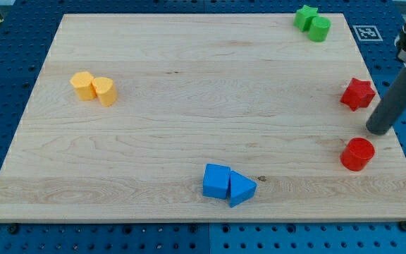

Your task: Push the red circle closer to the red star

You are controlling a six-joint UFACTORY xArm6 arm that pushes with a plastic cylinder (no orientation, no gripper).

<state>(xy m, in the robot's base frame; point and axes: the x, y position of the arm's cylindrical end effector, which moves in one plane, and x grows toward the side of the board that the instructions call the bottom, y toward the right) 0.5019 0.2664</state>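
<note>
My tip (378, 131), a bare dark rod pinching nothing, stands between the red star-shaped block (357, 94) at its eleven o'clock and the red circular block (357, 154) at its seven o'clock; recommend rounding to the circle's six o'clock, then pushing toward twelve.

A pale wooden surface (189, 92) fills most of the view, lying on a blue perforated base (5, 49). Near the view's left, two yellow blocks touch: a yellow star-like block (83, 85) and a yellow rounded block (105, 91) just to its right (their exact shapes are hard to tell). At the view's bottom centre a blue cube (216, 180) touches a blue triangle (241, 188). At the top right corner a green star (305, 15) touches a green cylinder (319, 29). A black-and-white marker tag (365, 32) sits just off the board there.
</note>
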